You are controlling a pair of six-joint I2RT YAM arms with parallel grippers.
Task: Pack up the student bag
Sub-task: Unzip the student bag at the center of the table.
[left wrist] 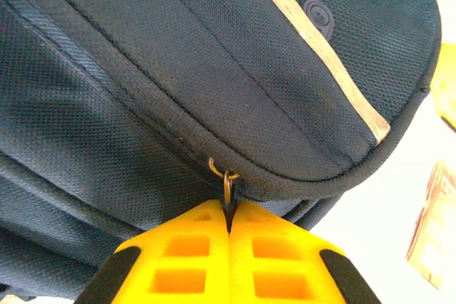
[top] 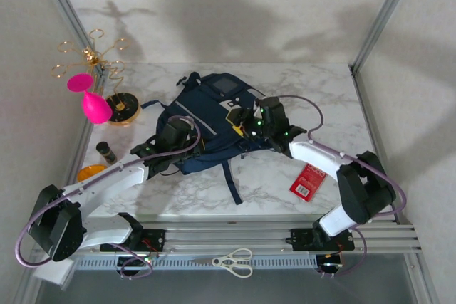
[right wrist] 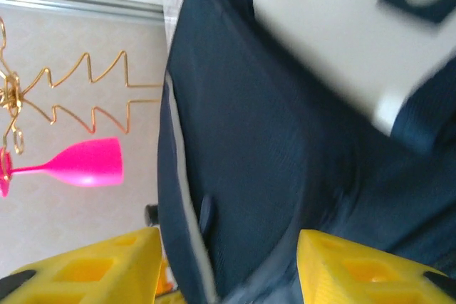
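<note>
Pale walls and metal frame posts are seen around a white marble table (top: 299,90). At its middle, slightly towards the far edge, the student bag (top: 206,112) is laid flat, its dark straps trailing towards the near edge. The navy fabric is crossed by a pale stripe (left wrist: 320,55) on the front pocket.

The bag is approached from both sides. On its left flank the left gripper (left wrist: 229,211) is placed, and its yellow jaws are pressed together on the small metal zipper pull (left wrist: 227,184) at the pocket seam. On the right flank the right gripper (right wrist: 228,247) is held with its jaws spread wide, the bag's fabric (right wrist: 249,176) showing between them; the wrist view is blurred, so whether the fabric is touched cannot be told, though nothing appears to be gripped.

At the far left a gold wire stand (top: 89,55) is set, with a pink goblet (top: 95,107) beside it. A red packet (top: 308,181) is laid on the table well to the right of the bag. White-handled scissors (top: 234,262) are laid on the near rail between the arm bases. A small dark bottle (top: 107,152) is stood near the left edge.
</note>
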